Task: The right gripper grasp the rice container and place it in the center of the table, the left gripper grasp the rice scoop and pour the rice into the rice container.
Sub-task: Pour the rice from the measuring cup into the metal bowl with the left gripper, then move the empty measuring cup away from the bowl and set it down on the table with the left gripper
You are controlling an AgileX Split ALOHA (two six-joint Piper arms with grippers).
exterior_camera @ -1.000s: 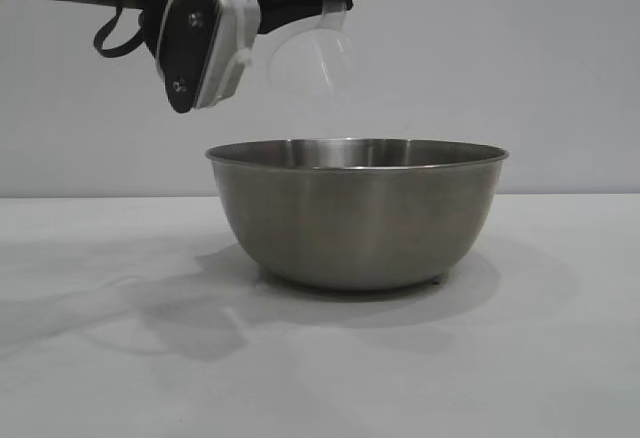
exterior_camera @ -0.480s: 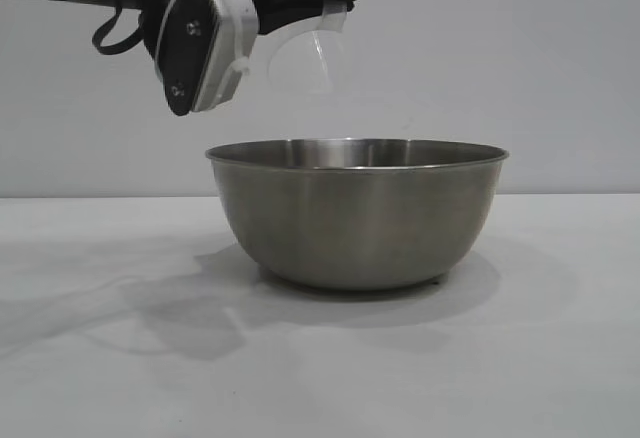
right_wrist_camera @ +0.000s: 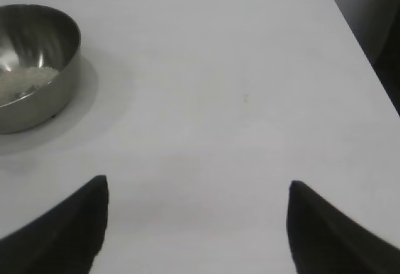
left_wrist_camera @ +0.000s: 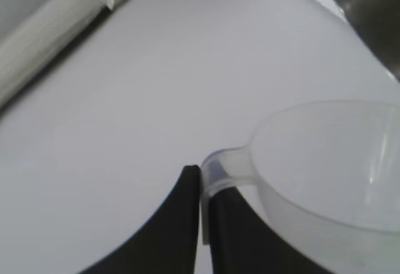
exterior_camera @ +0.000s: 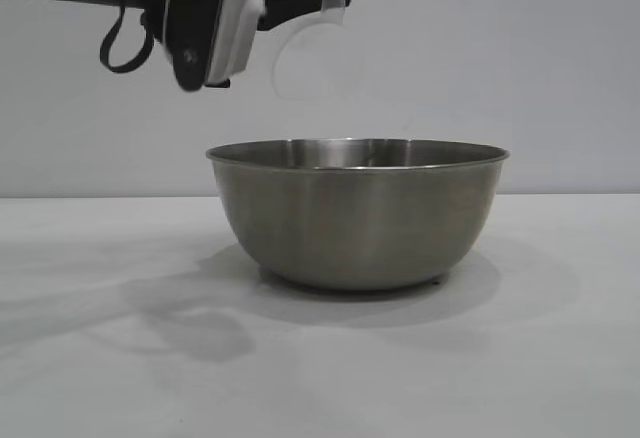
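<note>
The rice container, a large steel bowl, stands on the white table in the exterior view. Above its left rim hangs the rice scoop, a translucent cup tipped on its side. My left gripper is shut on the scoop's loop handle; the scoop looks empty in the left wrist view. In the right wrist view the rice container holds a pale patch of rice. My right gripper is open, well away from the bowl, over bare table.
A wall or panel edge runs past the table in the left wrist view. The table's far edge and rounded corner show in the right wrist view.
The left gripper has risen slightly and rotated, turning the scoop with it above the bowl. The bowl and the right gripper have stayed put.
</note>
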